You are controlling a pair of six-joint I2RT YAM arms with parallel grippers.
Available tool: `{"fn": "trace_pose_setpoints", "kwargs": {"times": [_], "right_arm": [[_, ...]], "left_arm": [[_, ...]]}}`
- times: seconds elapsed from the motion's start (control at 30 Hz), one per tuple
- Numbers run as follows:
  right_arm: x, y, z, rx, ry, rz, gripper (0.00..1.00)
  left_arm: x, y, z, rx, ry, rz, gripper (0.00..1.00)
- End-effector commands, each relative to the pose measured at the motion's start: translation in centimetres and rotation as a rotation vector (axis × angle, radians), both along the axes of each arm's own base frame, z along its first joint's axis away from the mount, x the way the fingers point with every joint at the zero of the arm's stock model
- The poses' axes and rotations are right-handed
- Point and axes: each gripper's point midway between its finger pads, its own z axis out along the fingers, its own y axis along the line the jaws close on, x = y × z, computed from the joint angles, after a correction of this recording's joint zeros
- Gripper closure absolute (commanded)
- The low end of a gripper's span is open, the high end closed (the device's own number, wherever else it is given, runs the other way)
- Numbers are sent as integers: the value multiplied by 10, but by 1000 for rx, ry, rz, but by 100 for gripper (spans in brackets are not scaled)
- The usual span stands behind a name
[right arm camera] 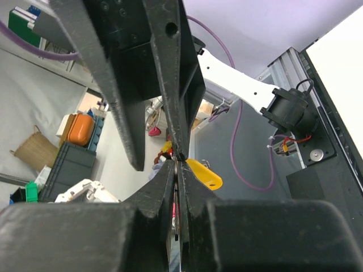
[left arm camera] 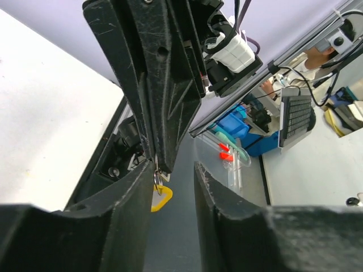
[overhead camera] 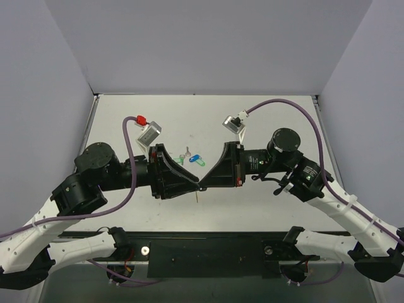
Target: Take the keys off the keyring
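Keyring is held up off the table, about mid-table in my top view, right where the two grippers meet nose to nose. Its yellow tag hangs free just below the tips. On my right wrist view the tag sticks out toward 3 o'clock from the pinch point.

The right gripper is clenched. Its fingers are pressed together on the keyring's metal end, and a thin metal edge shows in the seam between them. I cannot tell whether that is ring or key.

The left gripper is released. Its two fingers stand apart with a clear gap. The right gripper's tip and the small ring sit against the inner side of the finger at 9 o'clock in my left wrist view. I see nothing held in it.

On the table, at 12 o'clock from the meeting point, a green tag and a blue tag lie side by side. A small grey key is at 11 o'clock, just beside the green tag.
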Motion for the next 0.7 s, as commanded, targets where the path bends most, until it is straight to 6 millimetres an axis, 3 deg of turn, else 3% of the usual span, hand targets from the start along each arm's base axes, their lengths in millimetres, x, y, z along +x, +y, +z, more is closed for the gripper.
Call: {"fn": "trace_pose_setpoints", "kwargs": {"times": [0.0,0.1,0.13,0.17,0.5,0.53,0.57,0.6,0.67], "right_arm": [[21,8,13,55,-49,-105,100],[22,6,13,63,-46,-120,100],[22,6,13,67,-47,-123,100],[22,6,13,67,-45,-127,100],[33,1,27,142,-49,-212,100],[34,2,27,147,-46,-222,100],[36,2,28,150,-44,-230,100],[38,2,29,158,-41,-241,100],[40,2,32,178,-37,-256,100]], "left_arm": [[-7,1,21,-59,-26,-24,48],[-4,7,34,-86,-41,14,37],[-4,9,37,-98,-39,23,26],[0,11,40,-106,-40,51,22],[32,52,68,-347,-13,344,19],[38,50,61,-354,16,364,19],[34,57,73,-419,2,362,19],[38,54,66,-426,32,370,19],[40,57,72,-482,43,383,20]]}}
